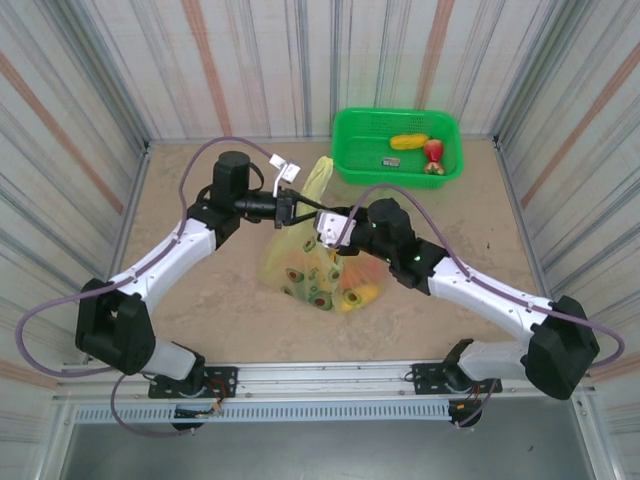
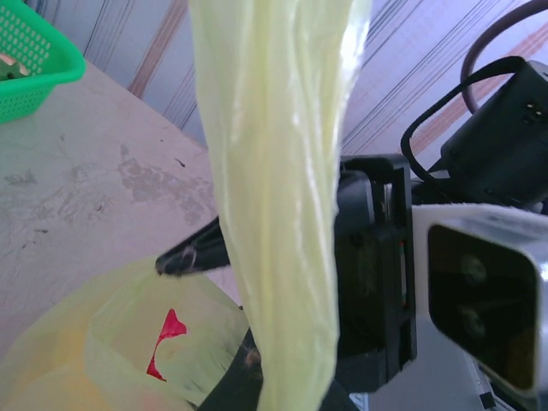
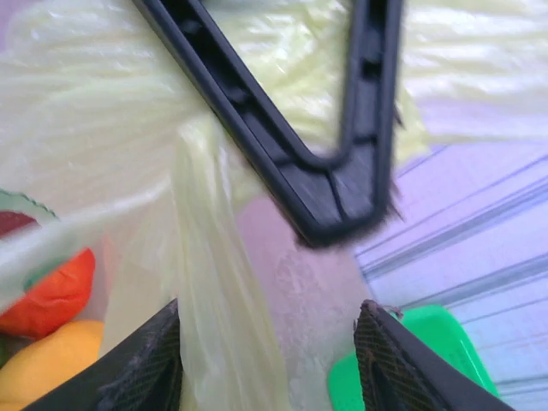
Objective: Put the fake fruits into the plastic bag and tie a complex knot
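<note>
Clearly the thin, translucent yellow-green plastic bag [image 1: 318, 270] sits mid-table between the arms, bulging with glossy fake fruits [image 1: 350, 296]; a few more pieces lie in the green mesh basket [image 1: 345, 150] beyond. Its gathered handle strip [image 2: 274, 171] stands up as a soft, bunched rope, and the left gripper [image 1: 290, 208] is pressed together with the strip only passing across its fingers. The right gripper [image 3: 270, 321] stands spread, a fold of film just beside one finger but unpinched. The film looks slick, limp and easily torn, and the load light. A hold on the bunched strip, low by the neck, seems safest for knotting.
</note>
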`<move>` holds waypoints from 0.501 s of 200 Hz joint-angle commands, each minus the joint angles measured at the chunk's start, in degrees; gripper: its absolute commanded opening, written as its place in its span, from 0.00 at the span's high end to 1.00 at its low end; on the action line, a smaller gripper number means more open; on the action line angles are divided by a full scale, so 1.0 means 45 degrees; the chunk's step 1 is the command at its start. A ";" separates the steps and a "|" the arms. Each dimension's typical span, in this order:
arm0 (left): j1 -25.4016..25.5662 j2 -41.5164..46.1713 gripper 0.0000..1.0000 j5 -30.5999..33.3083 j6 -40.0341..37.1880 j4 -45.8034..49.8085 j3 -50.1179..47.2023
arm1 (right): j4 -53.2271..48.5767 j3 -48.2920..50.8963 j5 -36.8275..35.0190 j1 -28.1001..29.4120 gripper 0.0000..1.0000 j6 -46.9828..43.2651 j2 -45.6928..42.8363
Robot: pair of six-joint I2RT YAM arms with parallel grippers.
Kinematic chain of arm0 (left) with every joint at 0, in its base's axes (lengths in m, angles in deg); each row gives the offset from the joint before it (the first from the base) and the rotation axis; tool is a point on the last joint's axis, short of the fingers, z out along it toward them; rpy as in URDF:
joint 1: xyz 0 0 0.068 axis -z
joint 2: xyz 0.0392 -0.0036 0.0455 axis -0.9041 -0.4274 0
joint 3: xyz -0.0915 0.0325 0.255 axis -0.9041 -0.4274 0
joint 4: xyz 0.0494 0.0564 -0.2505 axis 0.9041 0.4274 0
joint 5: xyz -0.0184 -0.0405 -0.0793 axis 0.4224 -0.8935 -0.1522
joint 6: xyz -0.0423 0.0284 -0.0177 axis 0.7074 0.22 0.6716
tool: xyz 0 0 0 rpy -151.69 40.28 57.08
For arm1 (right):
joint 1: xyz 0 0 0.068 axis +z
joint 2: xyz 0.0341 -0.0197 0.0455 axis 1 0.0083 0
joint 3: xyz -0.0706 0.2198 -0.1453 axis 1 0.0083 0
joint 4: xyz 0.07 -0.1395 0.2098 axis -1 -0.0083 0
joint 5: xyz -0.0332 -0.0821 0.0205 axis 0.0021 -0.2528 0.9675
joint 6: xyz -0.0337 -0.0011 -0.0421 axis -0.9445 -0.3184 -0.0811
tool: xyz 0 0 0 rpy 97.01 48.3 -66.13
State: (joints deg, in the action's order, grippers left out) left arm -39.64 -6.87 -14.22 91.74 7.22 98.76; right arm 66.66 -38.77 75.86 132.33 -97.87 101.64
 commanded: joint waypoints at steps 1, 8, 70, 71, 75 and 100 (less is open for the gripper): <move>-0.0061 0.0433 1.00 -0.0335 0.0543 -0.1178 -0.0265 | 0.0292 0.0447 0.0245 -0.0182 0.44 0.1042 -0.0281; -0.0061 0.0433 1.00 -0.0403 0.0642 -0.1333 -0.0306 | 0.0441 0.0532 0.0196 -0.0206 0.43 0.1277 -0.0254; 0.0024 0.0635 1.00 -0.0618 0.1098 -0.2434 -0.0766 | 0.1653 0.0452 0.1631 -0.0374 0.43 0.3608 0.0522; 0.0030 0.0632 1.00 -0.0615 0.1082 -0.2425 -0.0760 | 0.1654 0.0448 0.1625 -0.0373 0.43 0.3614 0.0549; 0.0057 0.0598 1.00 -0.0655 0.1066 -0.2422 -0.0771 | 0.1644 0.0380 0.1637 -0.0407 0.43 0.3619 0.0646; 0.0192 0.0560 1.00 -0.0789 0.0939 -0.2322 -0.0709 | 0.0859 -0.0342 0.2066 -0.0494 0.48 0.3729 0.1271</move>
State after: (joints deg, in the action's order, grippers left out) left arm -39.44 -6.11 -15.42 95.67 -1.40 95.65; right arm 72.37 -36.26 82.06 130.65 -84.47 104.75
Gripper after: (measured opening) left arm 0.045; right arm 0.558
